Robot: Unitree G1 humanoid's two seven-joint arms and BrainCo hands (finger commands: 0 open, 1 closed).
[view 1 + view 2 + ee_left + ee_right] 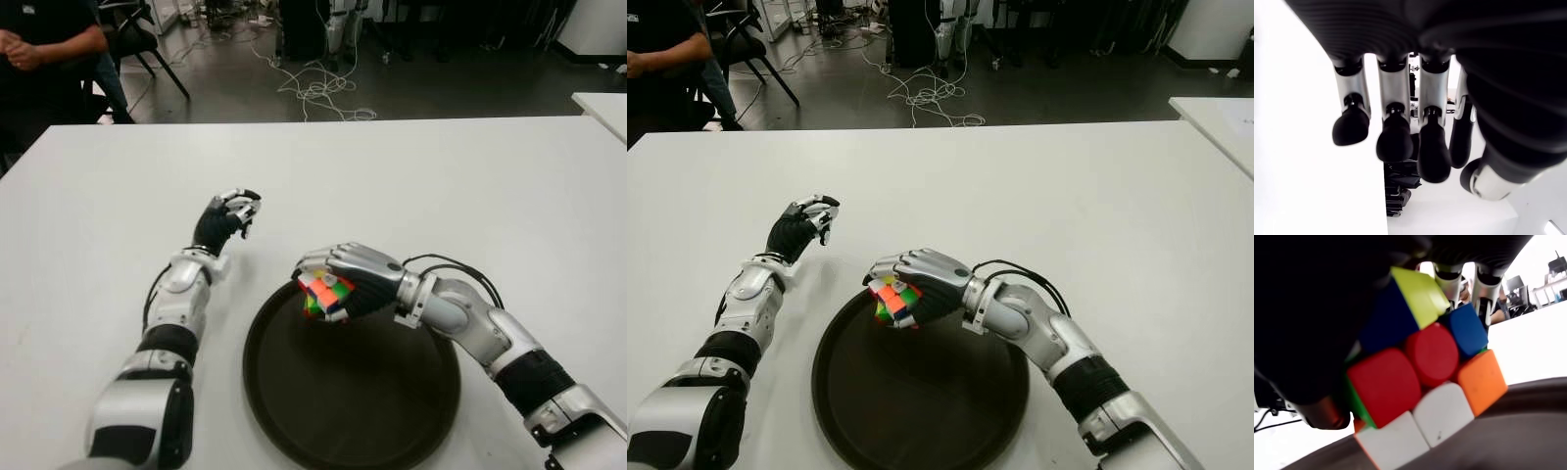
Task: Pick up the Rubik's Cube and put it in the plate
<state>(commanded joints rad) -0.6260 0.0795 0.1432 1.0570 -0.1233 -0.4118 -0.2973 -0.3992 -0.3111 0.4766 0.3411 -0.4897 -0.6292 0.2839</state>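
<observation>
My right hand point(338, 279) is shut on the Rubik's Cube point(325, 293), holding it just above the far left rim of the dark round plate point(372, 401). In the right wrist view the cube point(1425, 382) fills the picture, red, blue, yellow, orange and white tiles showing, with the plate's dark rim point(1528, 406) right beneath it. Whether the cube touches the plate I cannot tell. My left hand point(230, 217) shows over the white table to the left of the plate, fingers point(1393, 142) curled and holding nothing.
The white table point(441, 186) stretches wide around the plate. A seated person point(39, 44) is at the far left beyond the table. Cables point(313, 88) lie on the floor behind. Another white table edge point(602, 103) shows at the far right.
</observation>
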